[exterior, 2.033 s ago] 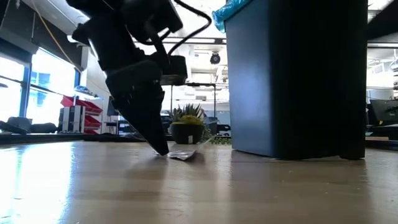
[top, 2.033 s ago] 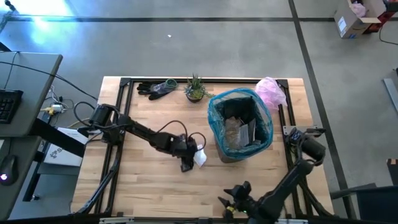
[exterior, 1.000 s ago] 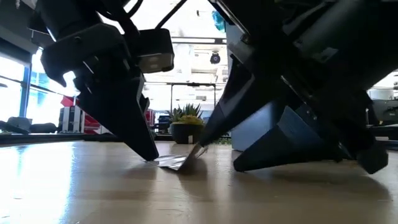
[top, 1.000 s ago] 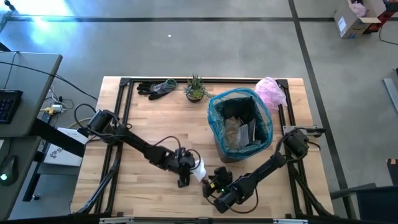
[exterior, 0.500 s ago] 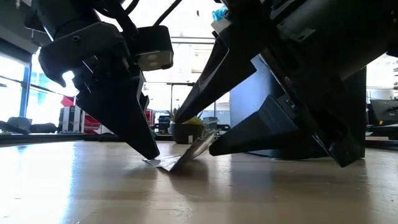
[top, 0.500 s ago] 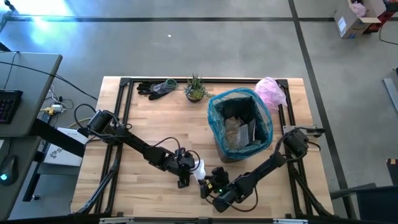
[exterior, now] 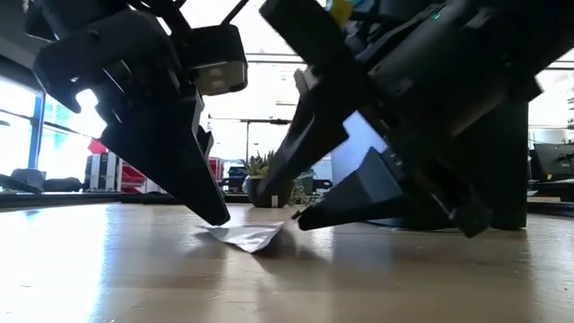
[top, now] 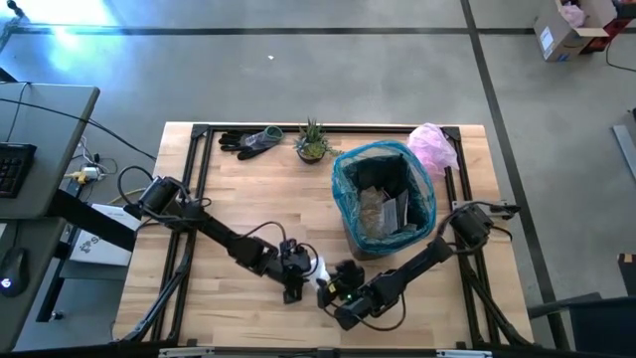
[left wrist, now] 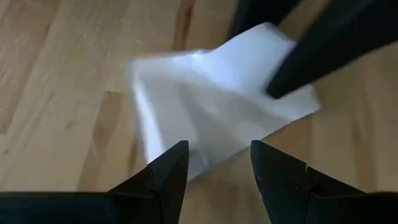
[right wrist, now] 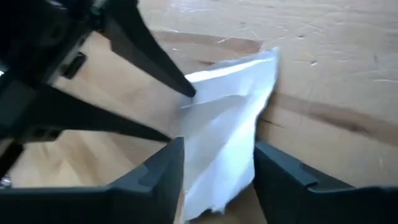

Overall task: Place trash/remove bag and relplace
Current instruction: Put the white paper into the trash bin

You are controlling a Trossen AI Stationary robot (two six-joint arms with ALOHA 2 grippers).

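White paper scrap (left wrist: 214,109), just one, flat on wooden counter (top: 229,209). Two grippers, left gripper (top: 295,285) and right gripper (top: 324,284), both open, one each side.

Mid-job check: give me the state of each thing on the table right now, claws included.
White paper scrap: crumpled, lying on the table, not lifted.
Left claw: open, tips straddling one edge of the scrap.
Right claw: open, at the scrap's opposite edge.
Teal bag: lining the bin, mouth open, trash inside.
Bin: upright.
Pink bag: bunched beside the bin.
Plant: upright.
Gloves: lying flat.
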